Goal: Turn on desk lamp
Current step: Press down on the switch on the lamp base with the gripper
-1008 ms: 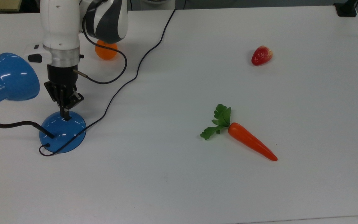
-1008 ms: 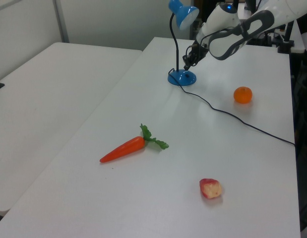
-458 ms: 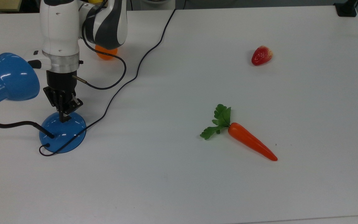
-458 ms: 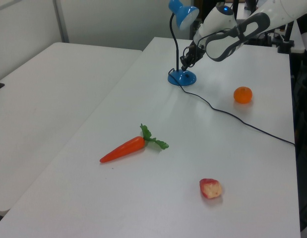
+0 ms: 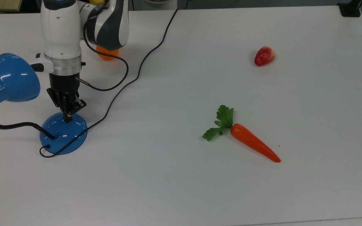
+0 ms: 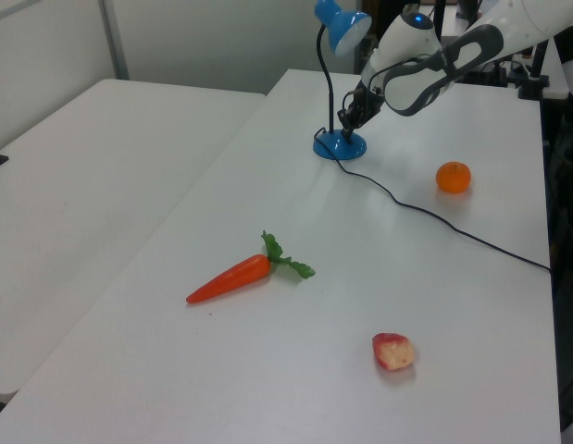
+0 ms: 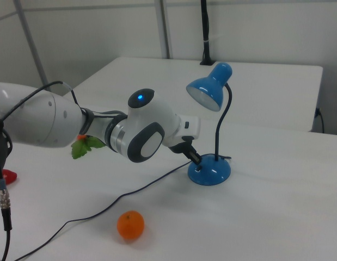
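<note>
A white table [image 6: 267, 370] stands beside a second white table [image 6: 92, 185], before pale wall panels [image 7: 92, 32].

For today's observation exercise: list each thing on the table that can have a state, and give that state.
Lamp: upright, unlit.
Gripper: tip at the lamp's base.
Cord: slack across the table.
Carrot: lying flat.
Strawberry: lying untouched.
Orange: resting, untouched.

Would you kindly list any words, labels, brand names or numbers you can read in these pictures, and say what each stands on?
None can be read: the desk lamp, the robot arm, the carrot, the strawberry, the orange and the table bear no legible text.
</note>
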Motion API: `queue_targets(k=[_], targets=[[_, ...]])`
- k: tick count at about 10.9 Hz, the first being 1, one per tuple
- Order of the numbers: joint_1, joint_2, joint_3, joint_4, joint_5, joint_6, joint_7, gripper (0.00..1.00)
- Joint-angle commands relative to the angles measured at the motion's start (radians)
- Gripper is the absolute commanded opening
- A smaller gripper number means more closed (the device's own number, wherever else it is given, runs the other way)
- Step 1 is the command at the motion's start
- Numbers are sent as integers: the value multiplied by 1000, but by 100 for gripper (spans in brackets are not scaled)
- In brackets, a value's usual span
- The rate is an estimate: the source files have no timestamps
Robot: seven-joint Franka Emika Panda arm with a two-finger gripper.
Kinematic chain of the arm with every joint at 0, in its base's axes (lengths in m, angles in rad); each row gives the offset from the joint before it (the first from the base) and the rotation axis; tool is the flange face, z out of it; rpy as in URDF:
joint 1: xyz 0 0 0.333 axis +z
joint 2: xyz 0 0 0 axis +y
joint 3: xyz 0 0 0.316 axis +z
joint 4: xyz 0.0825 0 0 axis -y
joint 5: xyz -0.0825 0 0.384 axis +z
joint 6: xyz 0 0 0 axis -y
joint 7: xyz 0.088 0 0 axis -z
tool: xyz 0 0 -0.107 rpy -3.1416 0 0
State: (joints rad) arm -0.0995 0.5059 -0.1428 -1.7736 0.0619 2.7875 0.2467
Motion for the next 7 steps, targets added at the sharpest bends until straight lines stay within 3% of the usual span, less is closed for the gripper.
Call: queue_targets(k=[1, 7], targets=[[17, -12, -17, -4, -17, -34, 16, 0], [11, -7, -17, -3, -16, -34, 19, 0]])
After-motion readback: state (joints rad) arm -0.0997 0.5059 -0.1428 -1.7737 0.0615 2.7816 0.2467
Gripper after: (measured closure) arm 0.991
